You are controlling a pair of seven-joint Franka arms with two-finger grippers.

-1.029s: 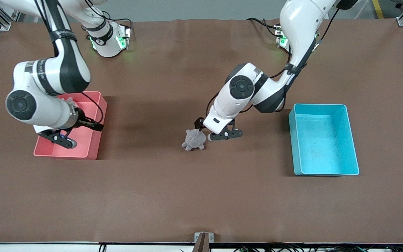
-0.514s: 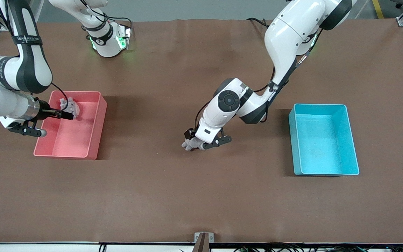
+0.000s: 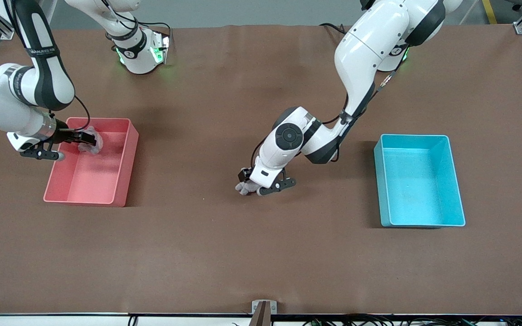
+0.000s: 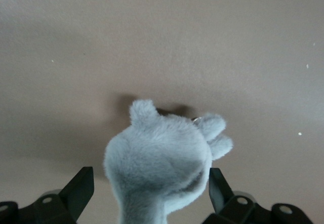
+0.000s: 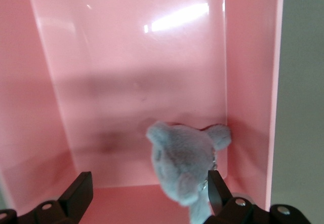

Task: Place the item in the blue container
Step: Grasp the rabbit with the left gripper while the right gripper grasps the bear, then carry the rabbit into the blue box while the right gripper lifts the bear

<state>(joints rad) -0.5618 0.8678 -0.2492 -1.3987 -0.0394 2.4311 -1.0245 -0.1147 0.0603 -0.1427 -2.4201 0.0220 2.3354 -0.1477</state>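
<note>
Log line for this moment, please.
left pincer: open around grey plush | right pincer: open over pink bin | blue container: empty

Light is bright and even from above. Soft shadows lie under both arms on the brown table (image 3: 224,253). White glare streaks shine on the pink bin's floor. Both wrist views are slightly soft.

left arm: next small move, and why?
Probably shut the left gripper. Its open fingers flank the grey plush toy on the table and nothing is gripped yet; the blue container is empty. The right gripper is open over the pink bin.
</note>
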